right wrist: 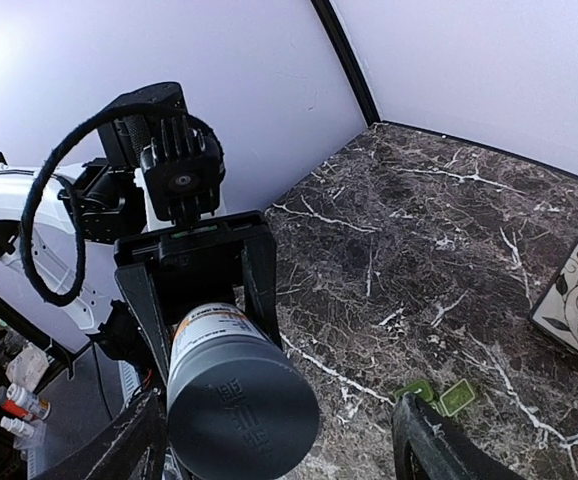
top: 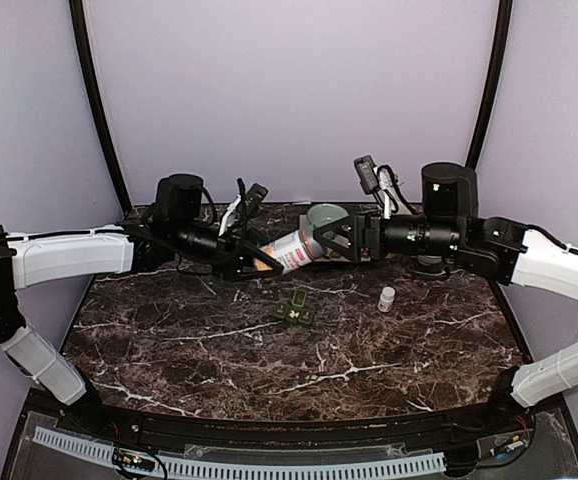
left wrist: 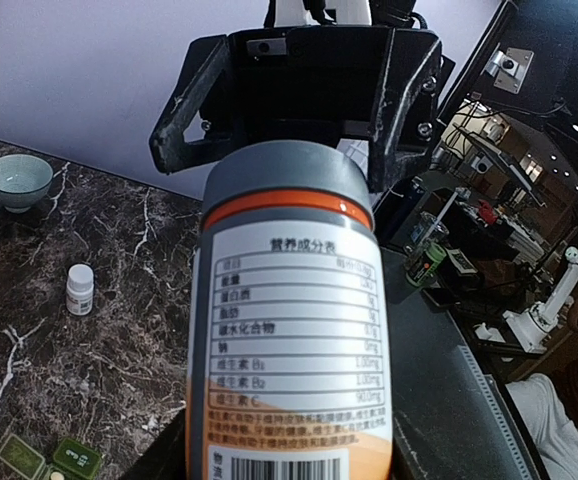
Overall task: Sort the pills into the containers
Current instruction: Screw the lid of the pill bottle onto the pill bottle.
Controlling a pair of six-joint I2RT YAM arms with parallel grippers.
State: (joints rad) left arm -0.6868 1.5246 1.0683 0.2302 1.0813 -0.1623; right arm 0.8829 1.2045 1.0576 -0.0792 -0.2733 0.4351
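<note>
Grey-capped and white-labelled, the big bottle (top: 289,250) is hanging tilted, cap end higher, over the marble table (top: 169,360). We are clamping its base in our left gripper (right wrist: 207,295), while our right gripper (top: 321,243) is standing with fingers wide apart around the cap (right wrist: 239,400). No pills are showing; we are guessing they are inside, tiny, light and apt to roll. The dark green pill box (top: 294,312) is lying below, near a small white bottle (top: 386,298). We are judging the smooth cap's side the place to grip, firmly.
</note>
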